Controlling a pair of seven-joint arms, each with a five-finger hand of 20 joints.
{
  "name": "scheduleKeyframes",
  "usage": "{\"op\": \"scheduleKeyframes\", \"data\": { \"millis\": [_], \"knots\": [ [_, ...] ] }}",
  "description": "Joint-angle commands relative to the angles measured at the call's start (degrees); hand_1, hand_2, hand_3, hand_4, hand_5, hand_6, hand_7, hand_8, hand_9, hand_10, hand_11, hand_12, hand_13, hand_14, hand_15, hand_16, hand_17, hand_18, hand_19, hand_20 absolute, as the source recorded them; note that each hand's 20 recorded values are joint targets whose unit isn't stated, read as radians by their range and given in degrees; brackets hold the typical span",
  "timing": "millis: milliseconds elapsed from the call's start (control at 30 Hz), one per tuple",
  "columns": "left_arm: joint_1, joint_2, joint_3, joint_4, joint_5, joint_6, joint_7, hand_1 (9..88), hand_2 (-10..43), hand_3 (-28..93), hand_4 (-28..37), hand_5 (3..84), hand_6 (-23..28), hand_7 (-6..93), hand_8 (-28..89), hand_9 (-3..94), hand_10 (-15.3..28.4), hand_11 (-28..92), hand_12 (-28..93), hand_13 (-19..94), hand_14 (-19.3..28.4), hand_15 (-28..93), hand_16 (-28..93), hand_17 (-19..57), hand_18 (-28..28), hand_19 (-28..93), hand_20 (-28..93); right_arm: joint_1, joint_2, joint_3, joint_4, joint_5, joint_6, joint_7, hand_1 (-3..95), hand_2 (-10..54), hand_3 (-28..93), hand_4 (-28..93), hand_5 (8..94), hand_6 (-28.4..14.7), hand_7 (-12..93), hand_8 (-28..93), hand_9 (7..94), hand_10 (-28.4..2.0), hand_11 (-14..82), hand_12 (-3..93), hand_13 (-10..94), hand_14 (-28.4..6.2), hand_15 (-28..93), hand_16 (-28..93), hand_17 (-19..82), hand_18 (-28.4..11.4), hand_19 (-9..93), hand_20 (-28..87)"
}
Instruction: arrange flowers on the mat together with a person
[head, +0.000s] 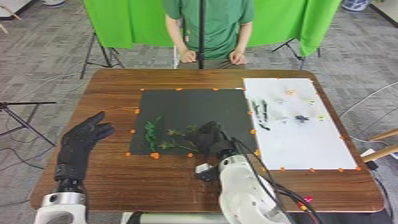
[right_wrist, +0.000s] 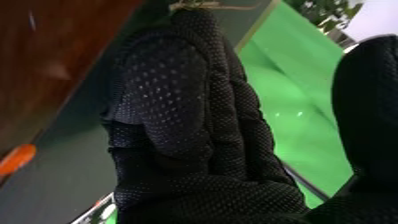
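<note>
My right hand (head: 210, 140) is over the lower right part of the dark mat (head: 191, 106), beside a green sprig (head: 182, 146) lying there. Another, taller green sprig (head: 150, 134) lies farther left on the mat. In the right wrist view, my right hand (right_wrist: 209, 125) has its fingers bent and close together. At its fingertips is a thin light-brown stem (right_wrist: 226, 7); whether they touch it I cannot tell. My left hand (head: 80, 141) is over the wood left of the mat, fingers relaxed and nothing in it.
To the right, a white sheet (head: 302, 145) holds green stems (head: 260, 111), a dark blue flower (head: 301, 118) and several small pale and orange blooms. Orange pieces line the edges of mat and sheet. Brown wood (head: 115, 180) surrounds them.
</note>
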Motion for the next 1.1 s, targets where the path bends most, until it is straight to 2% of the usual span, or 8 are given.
{"op": "scheduleKeyframes", "data": {
  "millis": [33, 267, 533, 667, 767, 867, 967, 1100],
  "knots": [
    [1.0, -0.54, -0.08, 0.03, 0.16, -0.35, -0.56, 25.8, -0.4, 71, -21.6, 46.7, 3.8, 9.7, -6, 50.1, 14.6, 18, 13, 45, 17.7, 21, -3, 15.6, 13.6, 16, 21, -1.7, 0.7, -1.6, -0.5, 2.3, -1.2, -2.7, 25.5, -5.2, 62, -11, 57.7, -6.2, 18, -3, 81.6, -17.0, 11.1, 15.6, 94, -5.3, 48, 25, 44, -21.4, 73, 39],
    [0.8, -0.51, 0.01, 0.12, 0.05, -0.38, -0.60, 25.8, -0.3, 70, -21.5, 46.6, 3.7, 9.8, -6, 50.1, 14.5, 18, 13, 45, 17.8, 21, -3, 15.5, 13.6, 16, 21, -1.5, 0.3, -0.9, -0.5, 1.5, -0.7, -3.2, 24.6, -4.8, 62, -11, 55.7, -7.0, 16, -3, 80.5, -17.1, 10.9, 15.3, 94, -5.8, 46, 26, 43, -21.6, 72, 39],
    [0.7, -0.70, -0.18, 0.20, 0.07, -0.51, -0.49, 25.8, -0.4, 70, -21.4, 46.7, 3.7, 9.9, -6, 50.0, 14.5, 18, 13, 45, 17.8, 21, -3, 15.5, 13.6, 16, 21, -2.4, 0.5, 5.3, -5.7, 1.0, 6.5, -7.1, 24.9, -5.3, 63, -11, 58.5, -6.2, 16, -3, 82.0, -16.7, 12.7, 16.7, 94, -5.8, 46, 26, 43, -21.7, 72, 39],
    [0.8, -0.73, -0.27, 0.17, -0.02, -0.65, -0.45, 25.8, -0.3, 70, -21.4, 46.7, 3.7, 10.0, -6, 50.0, 14.5, 18, 13, 45, 17.8, 21, -3, 15.5, 13.7, 16, 21, -3.0, 3.1, 11.2, -11.4, 9.2, 9.9, -7.8, 25.0, -5.4, 62, -11, 60.6, -5.5, 17, -3, 83.8, -16.6, 15.8, 19.1, 94, -6.1, 46, 28, 42, -22.1, 73, 40],
    [0.3, -0.81, -0.05, 0.40, 0.05, -0.94, -0.39, 25.8, -0.4, 70, -21.3, 46.6, 3.7, 9.9, -6, 50.0, 14.5, 18, 13, 45, 17.8, 21, -3, 15.5, 13.7, 16, 21, -5.8, 5.3, 19.7, -15.4, 25.9, 8.0, -13.2, 25.2, -5.0, 62, -11, 62.0, -5.1, 17, -4, 84.2, -16.8, 16.6, 20.0, 92, -7.0, 45, 30, 40, -22.4, 71, 41],
    [0.4, -0.83, -0.15, 0.41, -0.02, -1.01, -0.25, 25.8, -0.4, 70, -21.4, 46.7, 3.7, 9.9, -6, 50.0, 14.5, 18, 13, 45, 17.8, 21, -3, 15.5, 13.6, 16, 21, -10.3, 6.2, 30.3, -17.2, 43.9, 0.6, -20.4, 23.7, -1.2, 63, -12, 62.9, -4.6, 18, -5, 80.0, -17.3, 16.0, 20.2, 82, -11.4, 38, 28, 32, -21.1, 59, 38],
    [0.4, -0.80, -0.16, 0.48, -0.07, -0.99, 0.00, 25.8, -0.4, 70, -21.4, 46.6, 3.6, 10.0, -6, 50.0, 14.5, 18, 13, 45, 17.8, 21, -3, 15.6, 13.6, 16, 21, -15.7, 7.0, 37.8, -17.9, 54.1, -3.4, -26.8, 18.9, 2.9, 63, -13, 59.7, -4.2, 16, -6, 69.5, -18.6, 10.1, 18.1, 66, -16.3, 26, 24, 26, -19.4, 40, 35],
    [0.3, -0.92, -0.10, 0.60, -0.14, -1.05, 0.60, 25.7, -0.5, 71, -21.3, 46.7, 3.6, 10.0, -6, 50.0, 14.6, 18, 13, 45, 17.8, 21, -3, 15.6, 13.6, 16, 21, -22.3, 6.4, 44.9, -16.5, 57.0, -8.6, -34.1, 13.8, 4.0, 67, -13, 51.4, -3.2, 11, -6, 54.4, -17.6, 6.8, 15.8, 49, -17.1, 14, 23, 21, -18.9, 23, 32]
  ]
}}
